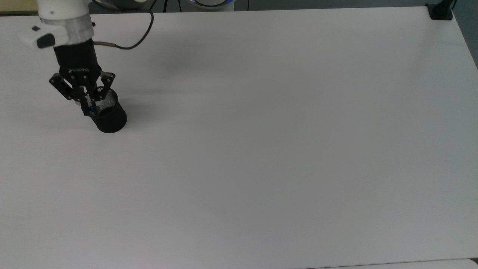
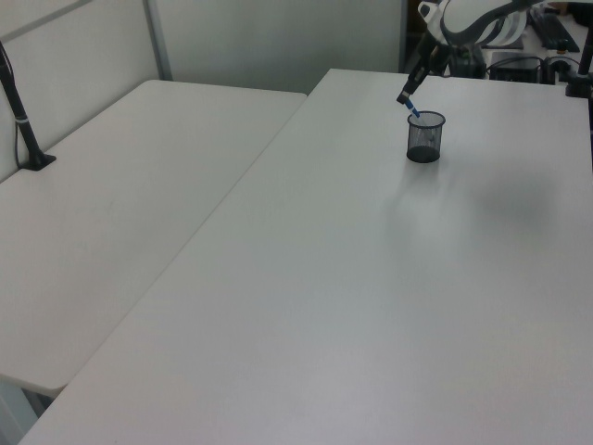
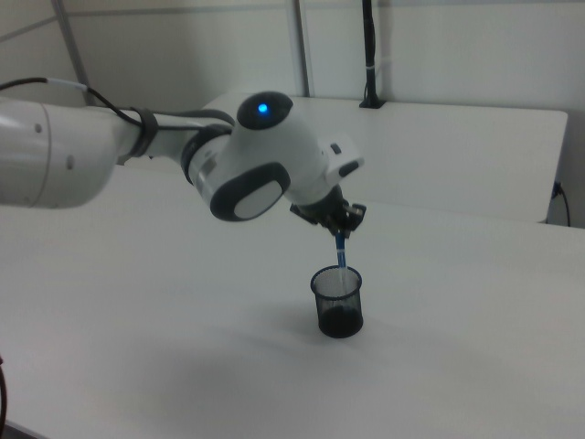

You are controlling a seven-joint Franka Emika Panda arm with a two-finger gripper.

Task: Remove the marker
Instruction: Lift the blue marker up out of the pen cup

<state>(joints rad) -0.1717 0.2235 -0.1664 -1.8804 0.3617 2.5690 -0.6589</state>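
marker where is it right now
The marker is pinched in the hand, with its lower end inside the black mesh cup; the cup stands near the top view's left edge of the table.

bench (image 1: 261,149): smooth matt white laminate, faint soft sheen under the light
mesh cup (image 1: 110,117): black wire mesh, see-through wall in the right view (image 3: 337,297), matt, solid dark base
marker (image 3: 340,250): smooth plastic, blue, slightly glossy
gripper (image 1: 90,106): matt black metal or hard plastic links with small bright screws
arm shell (image 3: 265,169): glossy white plastic with a dark grey panel
wrist ring (image 1: 69,31): brushed bare metal, dull silver
cable (image 1: 138,37): black rubbery sheath, smooth
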